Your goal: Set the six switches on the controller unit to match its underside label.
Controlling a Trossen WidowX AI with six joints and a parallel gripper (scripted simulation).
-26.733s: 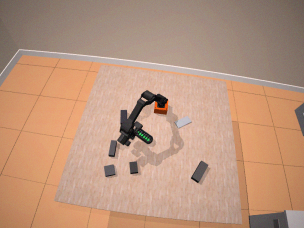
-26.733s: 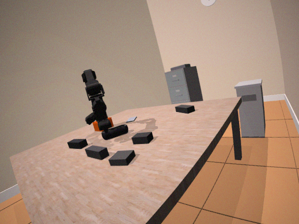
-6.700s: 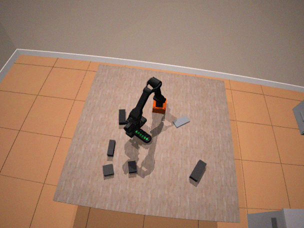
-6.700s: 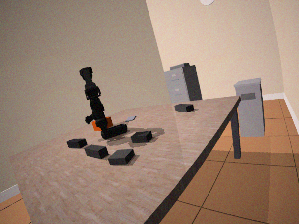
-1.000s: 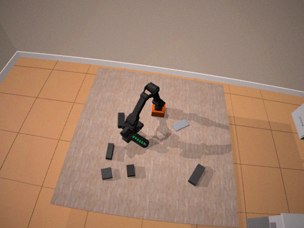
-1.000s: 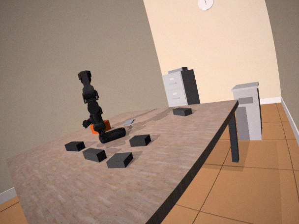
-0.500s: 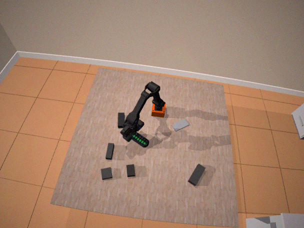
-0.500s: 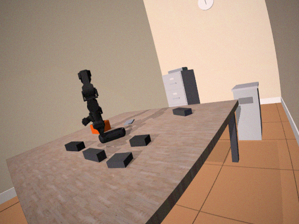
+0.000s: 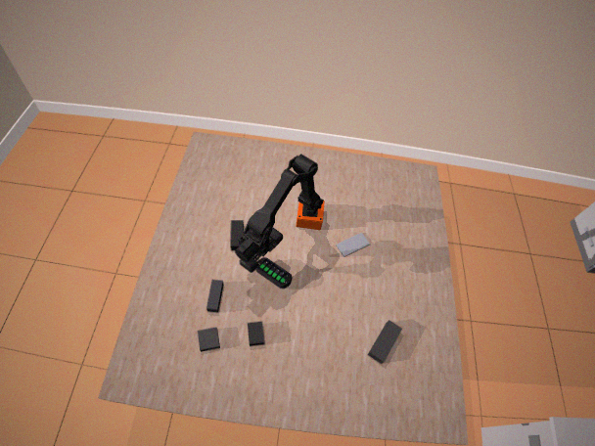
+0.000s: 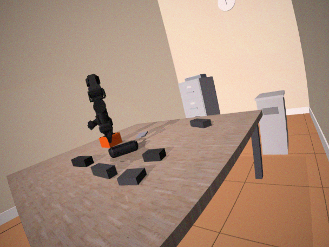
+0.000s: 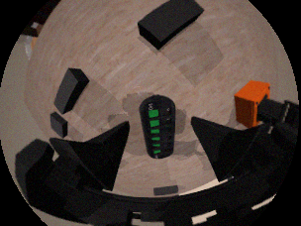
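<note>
"Gripper (image 9: 259,258) (image 10: 110,140) (image 11: 160,123) open on your side?"

"Wide open, and you're holding nothing; your wrist view shows a gap on either side of the controller unit (image 9: 274,273) (image 10: 123,149) (image 11: 158,128)."

"Which way up is it?"

"Switches up, green ends visible to you. Whether it sits flat, I can't tell."

"And farther out?"

"Your arm's orange base (image 9: 318,225) (image 10: 117,141) (image 11: 245,108), then a pale flat plate (image 9: 353,245) (image 10: 142,135) near it on the bench (image 9: 318,391) (image 10: 108,203) (image 11: 114,64)."

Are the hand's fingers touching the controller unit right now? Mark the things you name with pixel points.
No, the wrist view shows bench surface between the controller unit (image 9: 274,273) (image 10: 123,149) (image 11: 158,127) and the fingers on either side.
</note>
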